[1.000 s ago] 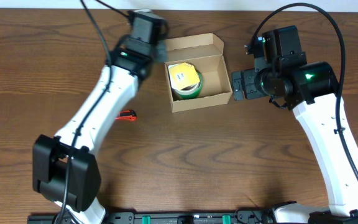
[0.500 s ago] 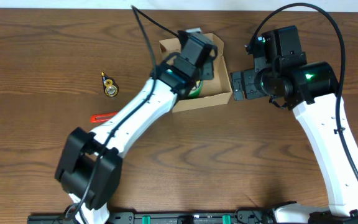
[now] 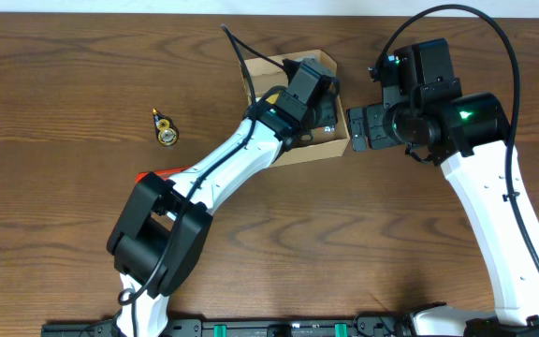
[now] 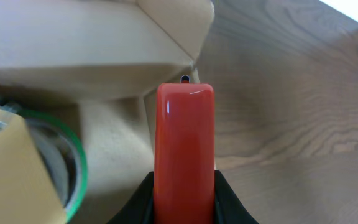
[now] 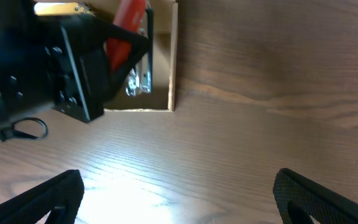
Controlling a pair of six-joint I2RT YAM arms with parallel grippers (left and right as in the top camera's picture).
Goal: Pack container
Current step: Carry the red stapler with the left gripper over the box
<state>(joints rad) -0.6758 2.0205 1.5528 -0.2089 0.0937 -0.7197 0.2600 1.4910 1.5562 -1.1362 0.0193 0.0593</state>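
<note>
A big brown wooden table (image 3: 64, 75) fills the whole view from above. Two white and black arms reach over it. The left arm (image 3: 223, 168) runs from the bottom left up to the top middle. The right arm (image 3: 494, 197) comes up along the right side.

The cardboard box (image 3: 316, 150) sits at the top middle of the table, open, with its flap on the far side. The left arm's black end covers most of it from above.

The left gripper (image 4: 184, 196) is over the inside of the box, and its two fingers squeeze a red tool (image 4: 185, 137) tight. The red tool points at a corner of the box. A roll with a green edge (image 4: 73, 168) lies in the box, at the left of the wrist view.

The right gripper (image 3: 356, 127) is just beside the right wall of the box. Its fingers are spread wide apart and hold nothing.

A small yellow and black thing (image 3: 165, 130) lies well off to the left. A little orange-red thing (image 3: 150, 176) peeks out from beside the left arm.
</note>
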